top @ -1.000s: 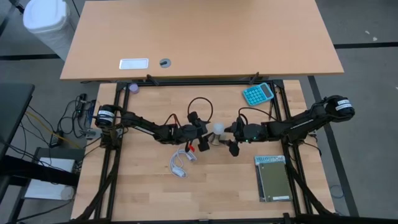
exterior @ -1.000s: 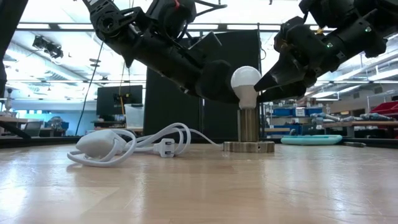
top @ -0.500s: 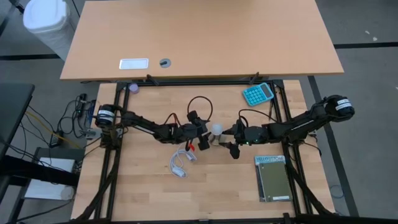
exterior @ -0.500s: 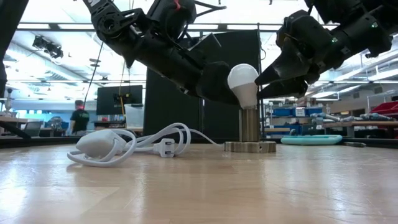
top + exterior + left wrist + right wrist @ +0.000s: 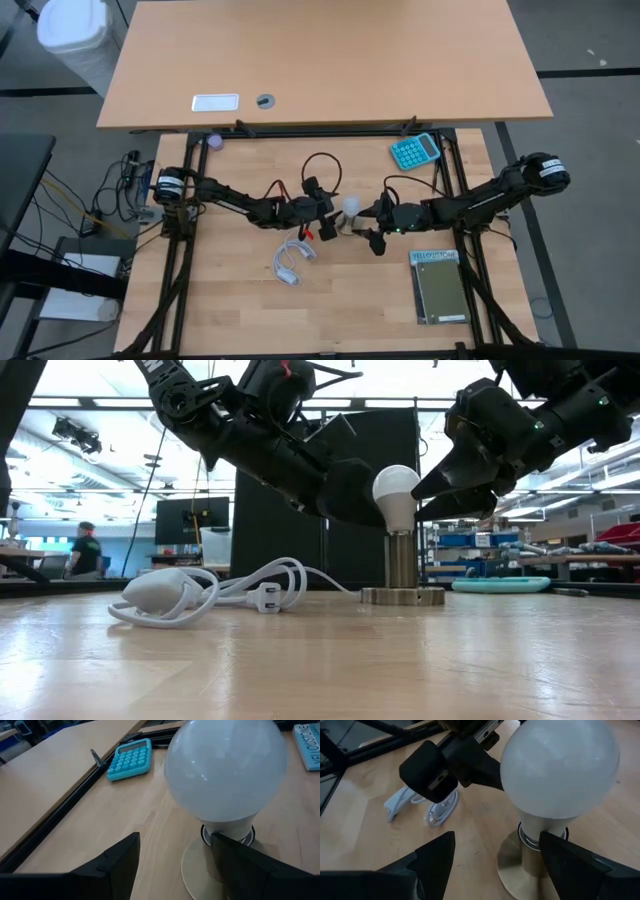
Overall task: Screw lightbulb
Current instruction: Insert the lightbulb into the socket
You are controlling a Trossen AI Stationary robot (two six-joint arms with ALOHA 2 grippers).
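Both jaws stand parted at the bulb without gripping it. Seen from the left wrist, one of the left jaws' fingers stands well off to the left of the bulb's neck and the other overlaps it, with clear wood showing between one finger and the glass; whether the other finger touches is hard to tell. The right jaws come in from the opposite side, and one of their fingers is right at the neck, the other well off to the left. In the low view the two grippers flank the bulb from left and right.

Standing upright, the bulb rests in a metal socket on a round base, in the middle of the counter.

Writing: a teal booklet near the right arm has a header strip reading something like "YELLOWSTONE", too small to be sure; in the left wrist view its edge shows most of the word. A teal calculator lies at the counter's far right corner; its key labels cannot be read. A coiled white cable with a plug lies beside the left arm.
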